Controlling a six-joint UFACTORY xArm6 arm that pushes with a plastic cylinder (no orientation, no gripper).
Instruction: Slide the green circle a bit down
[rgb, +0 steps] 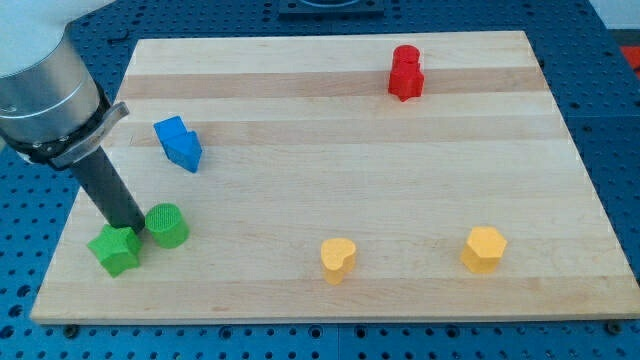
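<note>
My tip (132, 226) rests on the wooden worktop (340, 170) near its lower left corner, wedged in the small gap between two green blocks. The green circle (167, 225) sits just to the view's right of my tip, touching it or very nearly so; I cannot tell which. The green star (115, 250) lies just below and to the view's left of my tip, close beside the green circle. The dark rod slants up toward the view's top left into a grey metal cylinder (45, 85). There is no pincer on this arm, only the rod, so nothing is being gripped. A blue block (179, 143) of irregular shape sits above the green pair, well apart from them. A red block (405, 73) stands near the view's top, right of the middle. A yellow heart (338, 258) lies near the bottom edge around the middle, and a yellow hexagon (484, 249) sits to its right, the two well apart. The worktop rests on a blue surface (620, 60).
</note>
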